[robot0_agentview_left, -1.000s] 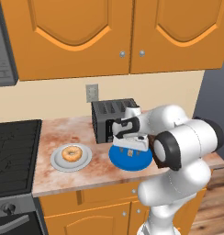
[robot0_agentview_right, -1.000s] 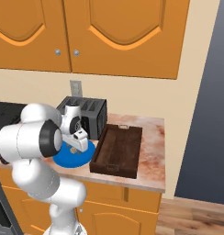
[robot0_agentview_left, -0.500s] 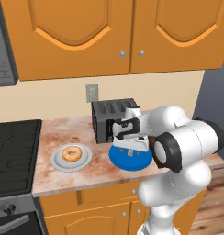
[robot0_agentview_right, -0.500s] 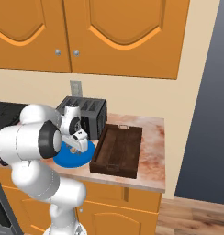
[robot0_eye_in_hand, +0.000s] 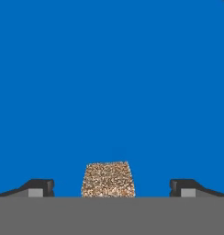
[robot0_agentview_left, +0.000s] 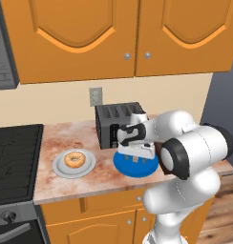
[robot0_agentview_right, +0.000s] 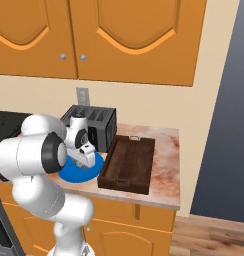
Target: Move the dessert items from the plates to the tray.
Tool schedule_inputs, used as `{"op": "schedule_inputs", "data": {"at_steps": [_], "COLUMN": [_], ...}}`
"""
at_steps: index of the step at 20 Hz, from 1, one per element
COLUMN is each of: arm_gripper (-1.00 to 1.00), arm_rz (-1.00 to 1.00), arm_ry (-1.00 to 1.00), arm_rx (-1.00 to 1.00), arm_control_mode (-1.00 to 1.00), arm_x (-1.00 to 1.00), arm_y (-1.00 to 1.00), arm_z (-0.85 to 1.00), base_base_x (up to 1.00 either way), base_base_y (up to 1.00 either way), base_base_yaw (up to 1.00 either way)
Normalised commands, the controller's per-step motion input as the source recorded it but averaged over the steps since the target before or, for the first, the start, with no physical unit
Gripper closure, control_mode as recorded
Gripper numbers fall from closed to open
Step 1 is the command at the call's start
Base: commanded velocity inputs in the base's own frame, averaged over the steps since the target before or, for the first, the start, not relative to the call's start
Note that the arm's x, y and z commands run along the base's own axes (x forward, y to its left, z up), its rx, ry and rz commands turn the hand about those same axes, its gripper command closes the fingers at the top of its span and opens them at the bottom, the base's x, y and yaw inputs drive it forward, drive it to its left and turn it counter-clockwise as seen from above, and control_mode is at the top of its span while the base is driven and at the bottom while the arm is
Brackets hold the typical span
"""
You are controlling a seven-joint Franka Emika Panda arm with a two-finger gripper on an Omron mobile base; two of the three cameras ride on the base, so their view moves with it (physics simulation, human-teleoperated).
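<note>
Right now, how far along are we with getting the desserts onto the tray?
Nothing is done yet: the wooden tray holds no dessert. In hand: the gripper is open, low over the blue plate, its fingertips on either side of the tan pastry cube without gripping it. Left: close on the cube and carry it to the tray, then fetch the ring donut from the grey-white plate.

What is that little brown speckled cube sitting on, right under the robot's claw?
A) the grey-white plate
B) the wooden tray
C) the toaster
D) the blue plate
D: in the hand view the pastry cube lies on the blue plate, between the fingers of the open gripper; the donut is what sits on the grey-white plate.
</note>
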Motion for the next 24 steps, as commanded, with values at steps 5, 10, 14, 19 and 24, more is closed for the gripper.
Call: {"op": "schedule_inputs", "data": {"at_steps": [5, 10, 14, 19, 24], "arm_gripper": [-1.00, -1.00, -1.00, 1.00, 1.00], "arm_rz": [0.00, 0.00, 0.00, 0.00, 0.00], "arm_ry": [0.00, 0.00, 0.00, 0.00, 0.00], "arm_rx": [0.00, 0.00, 0.00, 0.00, 0.00], "arm_control_mode": [-1.00, -1.00, -1.00, -1.00, -1.00], "arm_x": [0.00, 0.00, 0.00, 0.00, 0.00], "arm_y": [0.00, 0.00, 0.00, 0.00, 0.00], "arm_z": [-0.08, 0.00, -0.03, -0.05, 0.00], "base_base_x": [0.00, 0.00, 0.00, 0.00, 0.00], "base_base_y": [0.00, 0.00, 0.00, 0.00, 0.00], "base_base_yaw": [0.00, 0.00, 0.00, 0.00, 0.00]}}
